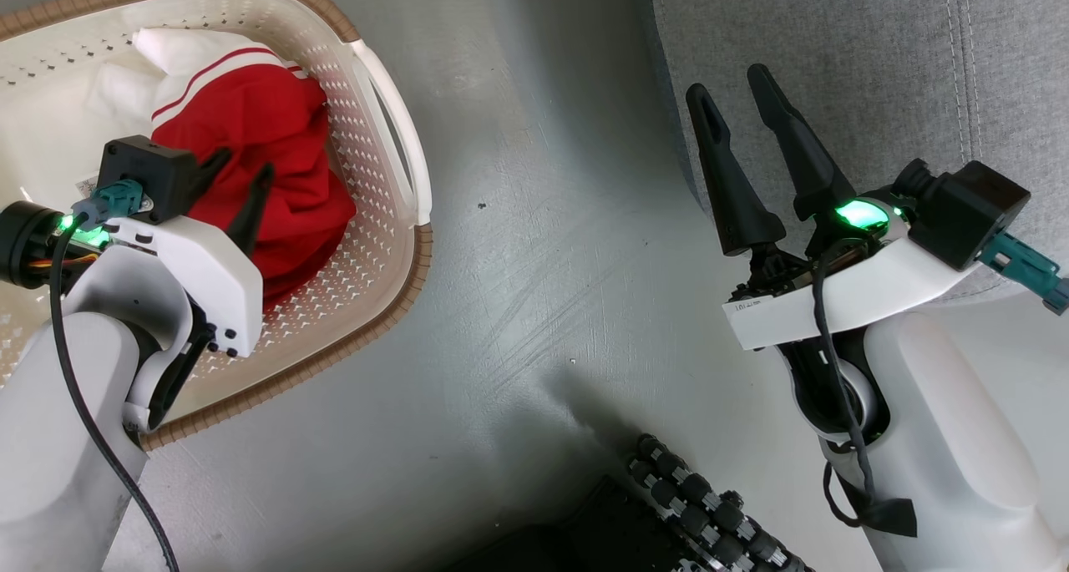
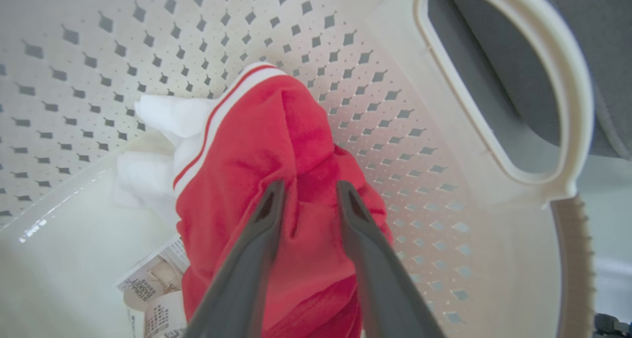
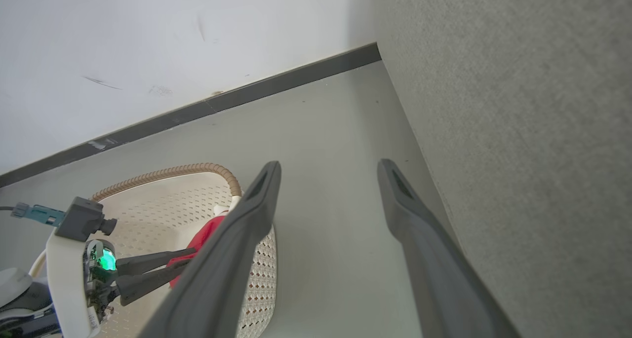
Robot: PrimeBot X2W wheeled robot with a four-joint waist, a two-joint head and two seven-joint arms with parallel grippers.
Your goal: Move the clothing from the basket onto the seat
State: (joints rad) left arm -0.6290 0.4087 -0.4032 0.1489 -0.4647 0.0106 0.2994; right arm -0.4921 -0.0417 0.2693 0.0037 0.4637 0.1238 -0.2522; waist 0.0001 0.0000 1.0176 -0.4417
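Left wrist view: the left gripper (image 2: 310, 187) is straddling a ridge of the clothing (image 2: 276, 131), fingers somewhat apart; whether it is pinching, I cannot tell. The clothing is lying in the basket (image 2: 74, 81), stretching lengthwise away from the fingertips. The right gripper (image 1: 728, 83), spread wide, is hovering by the seat (image 1: 835, 37).

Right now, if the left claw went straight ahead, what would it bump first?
The red clothing; the left claw's tips look already against it. The basket wall lies beyond, though depth is unclear.
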